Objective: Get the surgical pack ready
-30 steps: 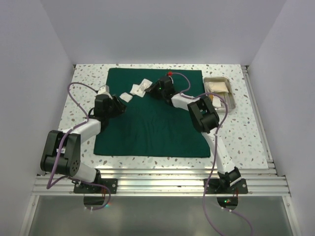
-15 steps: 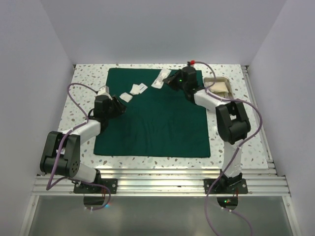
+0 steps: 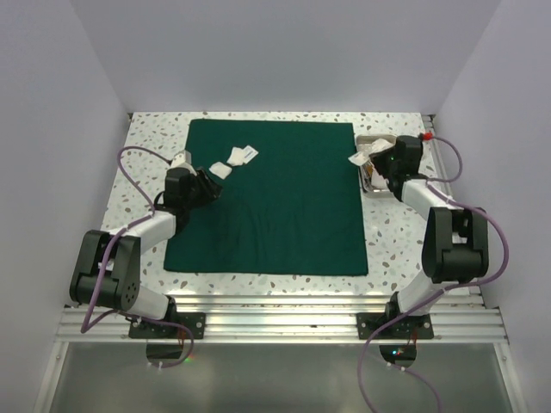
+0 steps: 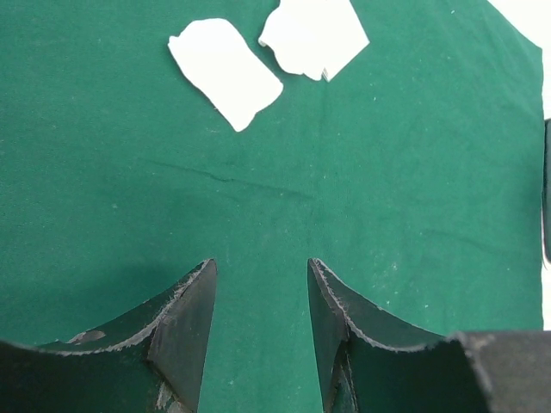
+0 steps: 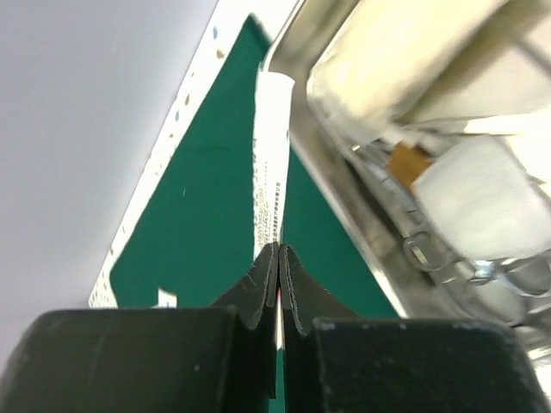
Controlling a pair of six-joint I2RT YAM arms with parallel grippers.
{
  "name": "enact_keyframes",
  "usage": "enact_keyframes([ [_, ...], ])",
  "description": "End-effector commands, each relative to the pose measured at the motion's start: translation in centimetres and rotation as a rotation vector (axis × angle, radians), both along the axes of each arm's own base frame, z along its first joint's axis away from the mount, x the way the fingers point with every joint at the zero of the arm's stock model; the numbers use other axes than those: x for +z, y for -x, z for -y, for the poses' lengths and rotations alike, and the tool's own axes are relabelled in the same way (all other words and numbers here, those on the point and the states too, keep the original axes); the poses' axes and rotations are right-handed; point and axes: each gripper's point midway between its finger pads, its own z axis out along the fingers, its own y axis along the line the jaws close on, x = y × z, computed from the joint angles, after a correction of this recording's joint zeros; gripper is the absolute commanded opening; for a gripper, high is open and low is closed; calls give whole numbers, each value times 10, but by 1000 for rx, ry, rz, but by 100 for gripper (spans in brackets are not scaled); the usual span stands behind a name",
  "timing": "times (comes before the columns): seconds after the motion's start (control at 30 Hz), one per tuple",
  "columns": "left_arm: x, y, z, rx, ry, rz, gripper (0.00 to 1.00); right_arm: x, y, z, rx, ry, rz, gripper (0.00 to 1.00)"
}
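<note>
The dark green cloth lies flat in the middle of the table. Two white gauze pads rest on its far left part. My left gripper hovers open low over the cloth just short of them, with nothing between its fingers. The steel tray stands at the cloth's right edge. My right gripper is shut on a flat printed white packet held edge-on over the tray's left rim. Inside the tray lie white gauze and steel instrument handles.
A pale cream pack fills the tray's far part. White walls close the table on three sides, and a metal rail runs along the near edge.
My right arm has swung from the cloth's far middle rightward to the tray, carrying the white packet. The left arm has stayed put.
</note>
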Motion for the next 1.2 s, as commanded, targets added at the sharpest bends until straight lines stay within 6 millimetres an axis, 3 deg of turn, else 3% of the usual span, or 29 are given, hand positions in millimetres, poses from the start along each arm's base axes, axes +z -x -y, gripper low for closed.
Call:
enact_keyframes([
  [0.0,20,-6,2,-9,1,82,50,14,7,42,-161,10,23,0],
  [0.27,20,-7,3,-11,-1,83,50,-12,27,70,-332,2,-60,0],
  [0.57,19,-6,3,-11,-4,82,50,-46,23,75,-364,10,-119,0],
  [0.63,19,-6,2,-10,-5,80,50,-47,25,79,-382,25,-133,9],
  [0.67,20,-6,2,-12,-5,83,50,-47,27,81,-388,35,-135,30],
  [0.73,17,-6,3,-14,-5,79,50,-40,32,83,-401,54,-128,50],
  [0.87,17,-7,4,-19,0,79,50,-27,37,80,-378,70,-118,56],
  [0.93,18,-7,4,-20,-1,81,50,-16,34,74,-338,84,-96,55],
  [1.0,18,-7,4,-18,-4,83,50,1,22,50,-220,108,-61,53],
  [1.03,17,-7,4,-18,-5,81,50,0,16,42,-170,115,-64,51],
  [1.07,17,-7,4,-16,-5,80,50,2,11,7,-47,98,-60,50],
  [1.1,17,-7,4,-16,-8,80,50,16,1,-11,35,119,-18,50],
  [1.13,16,-8,3,-14,-11,79,50,11,-4,-39,118,114,-18,48],
  [1.17,17,-8,3,-12,-13,79,50,13,-6,-54,157,110,-17,47],
])
